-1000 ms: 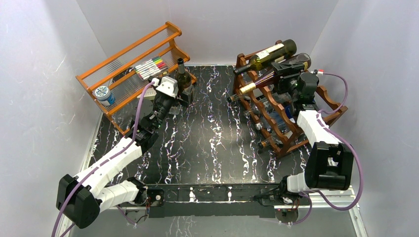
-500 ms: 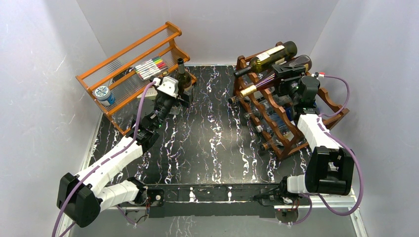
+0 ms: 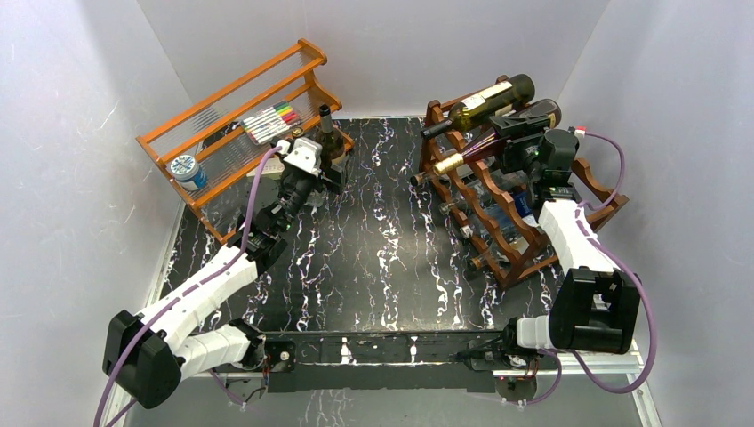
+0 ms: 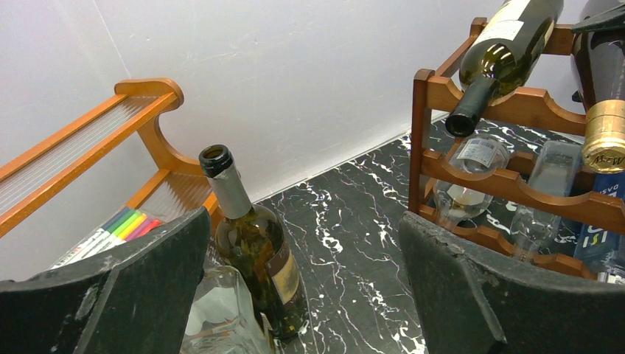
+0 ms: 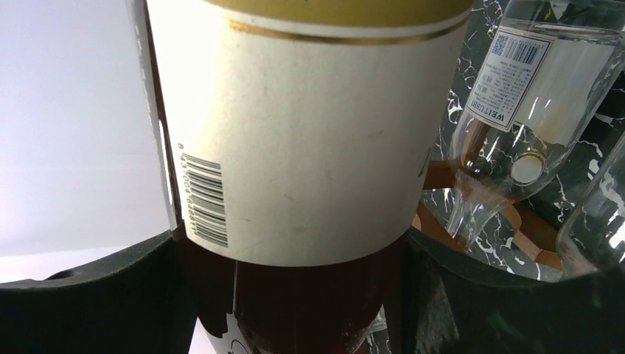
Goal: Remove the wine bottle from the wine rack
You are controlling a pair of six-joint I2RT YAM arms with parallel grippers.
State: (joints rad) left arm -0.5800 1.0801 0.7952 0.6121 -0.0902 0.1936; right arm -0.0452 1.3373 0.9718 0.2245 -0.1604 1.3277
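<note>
At upper right of the overhead view, pinched by the right gripper (image 3: 514, 132): dark glass wine bottle (image 3: 471, 151) (cream paper label, gold foil neck), tilted atop the dark reddish-brown scalloped wooden wine rack (image 3: 500, 255). Likely heavy, rigid, slick, breakable; best taken around the labelled belly. Left gripper (image 4: 304, 228) spread wide, empty.

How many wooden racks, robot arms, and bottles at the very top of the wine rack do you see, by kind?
Wooden racks: 2 (wine rack, orange rack)
Robot arms: 2 (left arm, right arm)
Top bottles: 2 (green bottle, gold-foil bottle)
Total: 6
</note>
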